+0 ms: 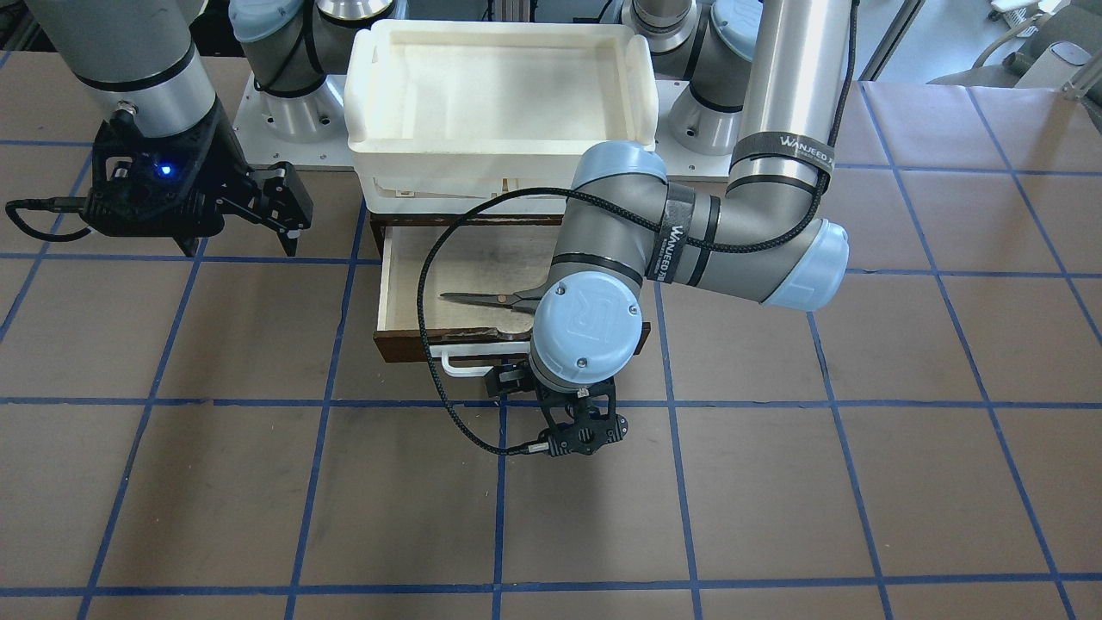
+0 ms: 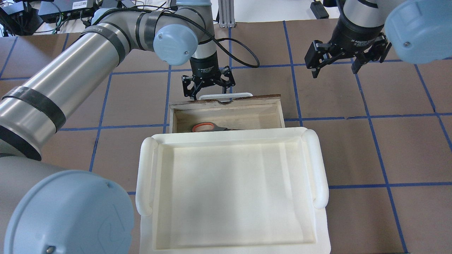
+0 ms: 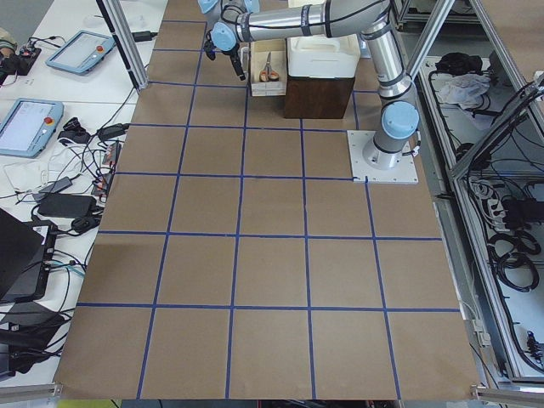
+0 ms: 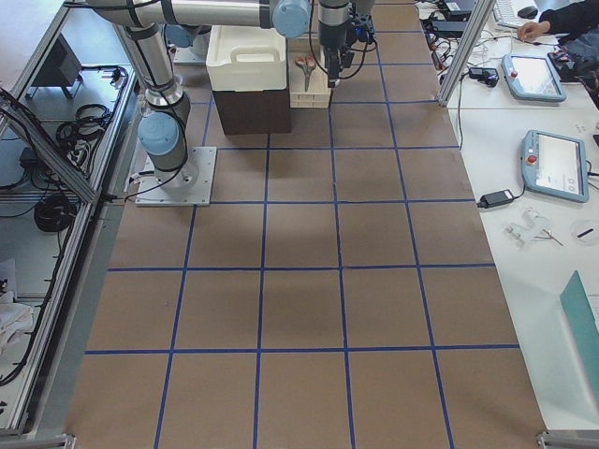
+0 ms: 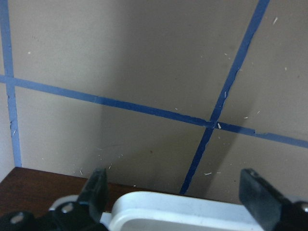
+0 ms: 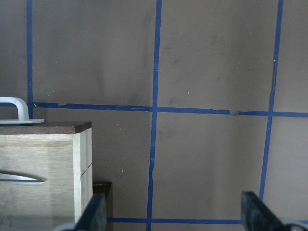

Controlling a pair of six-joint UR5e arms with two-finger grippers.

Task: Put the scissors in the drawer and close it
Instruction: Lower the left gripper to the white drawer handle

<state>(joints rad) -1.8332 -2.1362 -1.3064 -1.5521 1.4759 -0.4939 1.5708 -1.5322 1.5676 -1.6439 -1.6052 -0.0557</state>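
Observation:
The drawer (image 2: 226, 103) is pulled out, with a dark front, a pale inside and a white bar handle (image 2: 226, 95). The scissors (image 2: 204, 127) lie flat inside it, orange-lined loops toward its left; their dark blades (image 1: 482, 299) show in the front view. My left gripper (image 2: 208, 92) hangs open just in front of the drawer front, its fingers either side of the handle's left part; the left wrist view (image 5: 177, 190) shows the handle (image 5: 183, 211) between the open fingers, untouched. My right gripper (image 2: 335, 68) is open and empty above the table, right of the drawer.
A white plastic tray (image 2: 141, 176) sits on top of the dark cabinet (image 3: 319, 98) that holds the drawer, overhanging the drawer's rear. Brown table with blue grid lines (image 1: 671, 482) lies all around. The right wrist view shows the drawer's corner (image 6: 43, 173).

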